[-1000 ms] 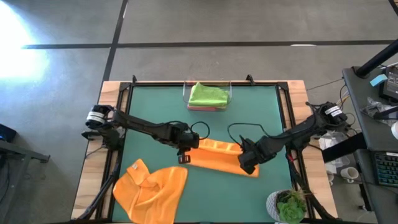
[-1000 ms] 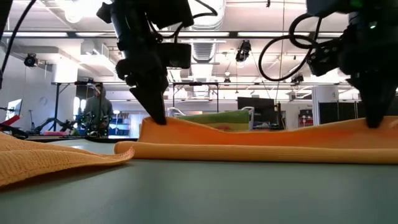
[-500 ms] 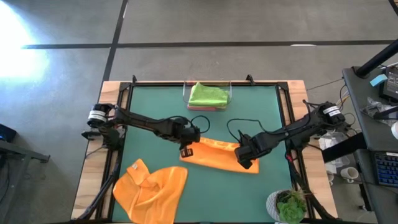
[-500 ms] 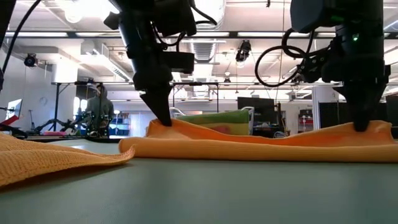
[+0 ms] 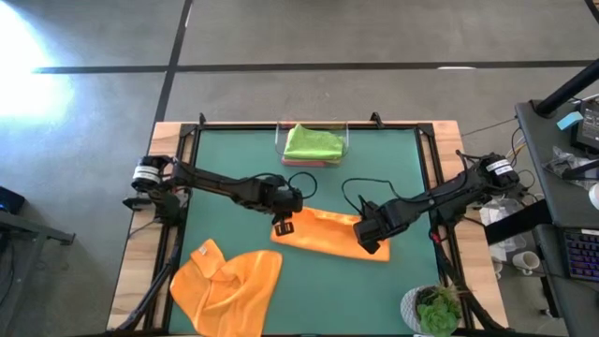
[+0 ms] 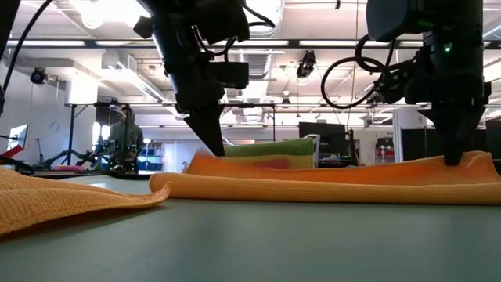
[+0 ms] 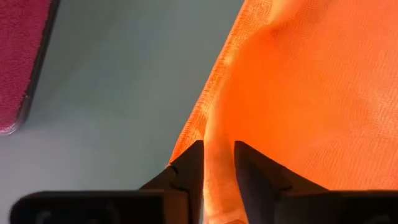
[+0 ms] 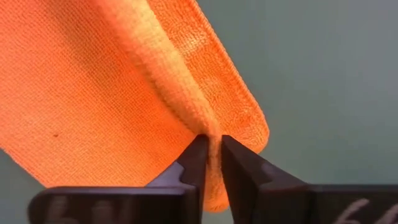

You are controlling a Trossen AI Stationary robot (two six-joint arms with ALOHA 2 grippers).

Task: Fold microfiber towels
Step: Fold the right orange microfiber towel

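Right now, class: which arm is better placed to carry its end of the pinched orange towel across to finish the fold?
Neither clearly: left gripper is letting go of its end of the orange towel and right gripper pinches the other. The left looks likelier; its arm has more extension to spare.

Bright even light; floor glare top-left in high view; wrist views soft.

Both arms reached inward over mid-table. The left gripper [image 5: 284, 222] pointed down, its fingers [image 7: 189, 167] slightly apart and opening around an orange towel [image 5: 329, 235] fold. The right gripper [image 5: 372, 241], likewise lowered, had its fingers [image 8: 194, 163] clamped on the towel's opposite end.
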